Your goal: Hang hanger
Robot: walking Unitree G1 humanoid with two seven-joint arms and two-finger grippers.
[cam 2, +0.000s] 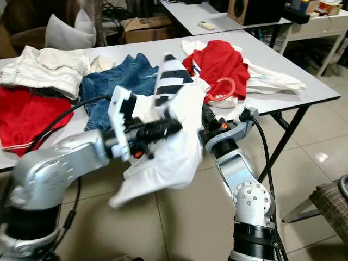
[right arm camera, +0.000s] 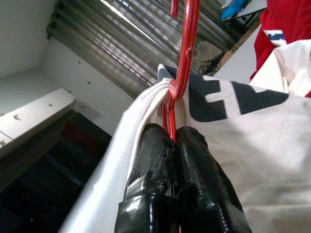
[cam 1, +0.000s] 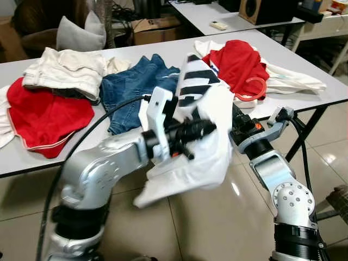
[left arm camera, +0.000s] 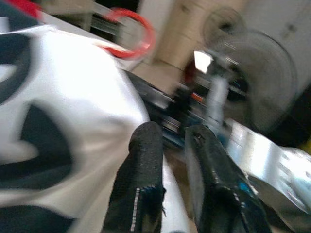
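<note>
One red hanger [right arm camera: 187, 53] pinched between right gripper [right arm camera: 174, 145] fingers.

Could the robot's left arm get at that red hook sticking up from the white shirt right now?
Probably not directly: the left gripper is in front of the white shirt, away from the red hook, which the right gripper already holds.

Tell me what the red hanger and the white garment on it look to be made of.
Red hanger: probably glossy plastic or coated wire; it is thin and round, with a bright sheen along its hook.
White garment: soft matte cloth, likely a cotton knit; it droops in loose folds and carries flat black printed shapes.
</note>
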